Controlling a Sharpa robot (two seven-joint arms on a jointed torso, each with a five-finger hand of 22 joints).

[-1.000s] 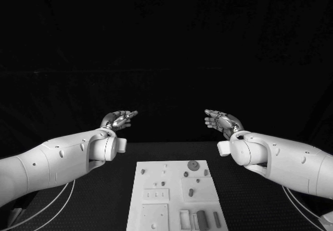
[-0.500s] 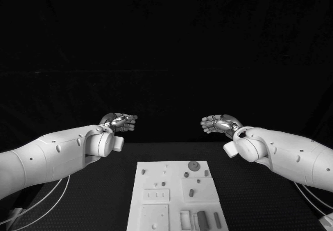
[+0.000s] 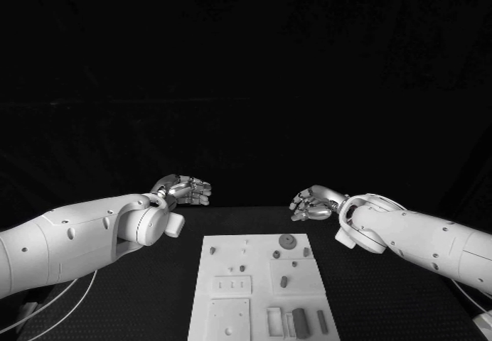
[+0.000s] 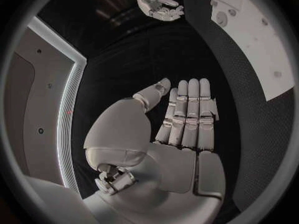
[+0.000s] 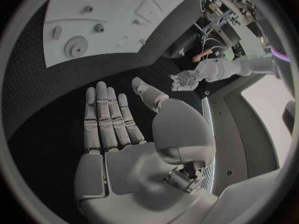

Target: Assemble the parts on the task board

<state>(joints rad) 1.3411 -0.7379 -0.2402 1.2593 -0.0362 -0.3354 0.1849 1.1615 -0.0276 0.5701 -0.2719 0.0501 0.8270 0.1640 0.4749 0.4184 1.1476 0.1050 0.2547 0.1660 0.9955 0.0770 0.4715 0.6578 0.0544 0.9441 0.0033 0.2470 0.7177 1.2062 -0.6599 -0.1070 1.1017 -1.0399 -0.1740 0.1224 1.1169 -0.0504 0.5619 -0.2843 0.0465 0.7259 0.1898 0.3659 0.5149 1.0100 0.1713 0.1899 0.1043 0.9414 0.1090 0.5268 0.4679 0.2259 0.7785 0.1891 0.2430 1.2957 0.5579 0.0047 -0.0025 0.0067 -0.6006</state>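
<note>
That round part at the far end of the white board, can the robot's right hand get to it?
Probably yes. The right hand holds nothing and hovers just beyond the task board's far end, and nothing lies between it and the round part.

A black desk (image 3: pixel 153 298) with a finely dotted surface carries the white task board (image 3: pixel 257 245), which lies flat at its middle, long side running away from the robot. White cables (image 3: pixel 46 302) trail at the desk's left edge.

left hand (image 3: pixel 185 191) still at about the same height, right hand (image 3: pixel 311 202) lowered
</note>
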